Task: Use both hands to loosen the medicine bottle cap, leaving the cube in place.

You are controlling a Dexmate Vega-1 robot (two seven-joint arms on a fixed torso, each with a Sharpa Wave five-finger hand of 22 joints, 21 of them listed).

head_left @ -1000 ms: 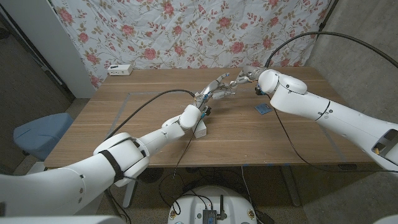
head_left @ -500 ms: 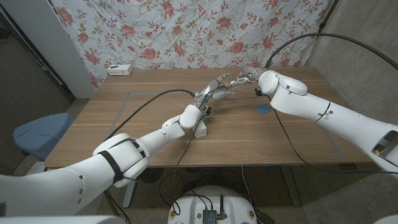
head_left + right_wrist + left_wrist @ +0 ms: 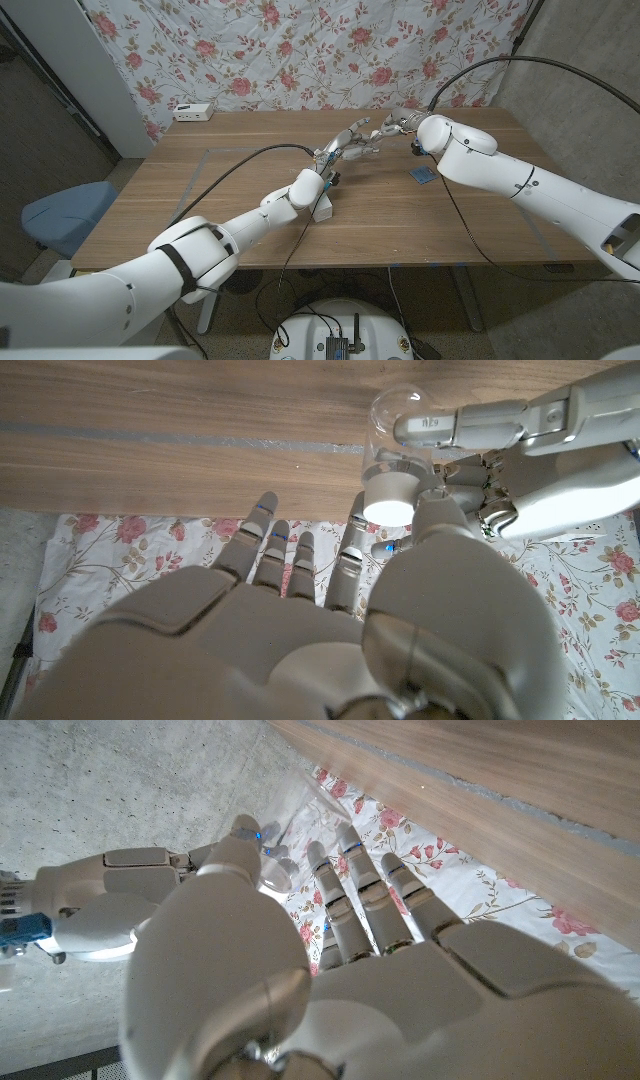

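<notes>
Your left hand (image 3: 345, 148) holds the clear bottle (image 3: 397, 435) at the upper middle of the frame. Your right hand (image 3: 392, 124) is closing on its white cap (image 3: 389, 495), and nothing has moved much, so the cap likely needs more turning.

No legible text or labels

I see a clear, glossy plastic medicine bottle (image 3: 392, 435) with a smooth white cap (image 3: 388, 493). My left hand (image 3: 520, 465) and right hand (image 3: 330, 630) look like matt pale-grey plastic. The table (image 3: 250, 200) is matt grained wood; behind it hangs floral cloth (image 3: 300, 50).
</notes>
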